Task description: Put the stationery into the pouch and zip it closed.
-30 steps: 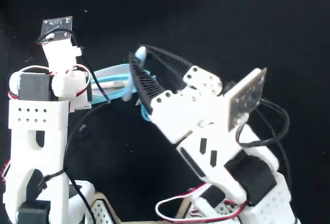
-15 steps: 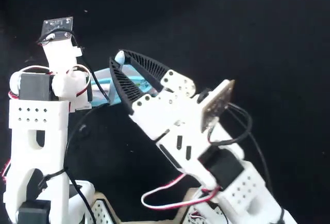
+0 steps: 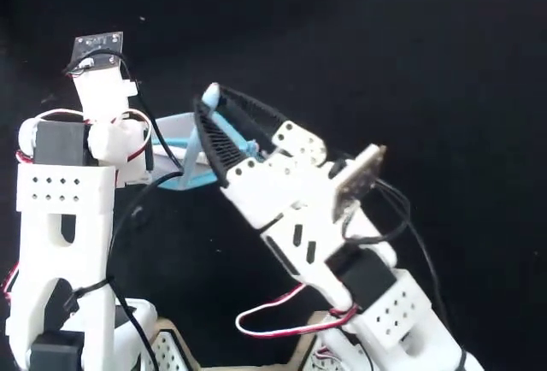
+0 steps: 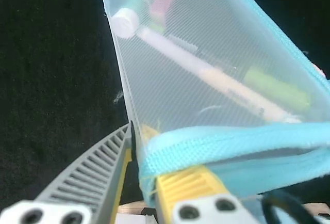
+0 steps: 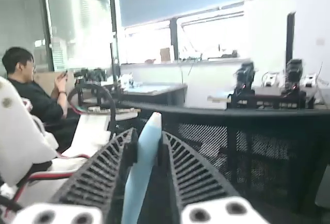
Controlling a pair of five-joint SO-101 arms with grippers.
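Mesh pouch (image 4: 170, 105), one, roughly four pens (image 4: 206, 74) inside; I see left claw (image 4: 136, 131) pinching it and right claw (image 3: 209, 96) a light blue pen, right nudged toward nine o'clock.

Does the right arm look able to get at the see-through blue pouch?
Likely yes: the right gripper is shut on a light blue pen near the see-through blue pouch, whose corner the left gripper clamps; nothing stands between.
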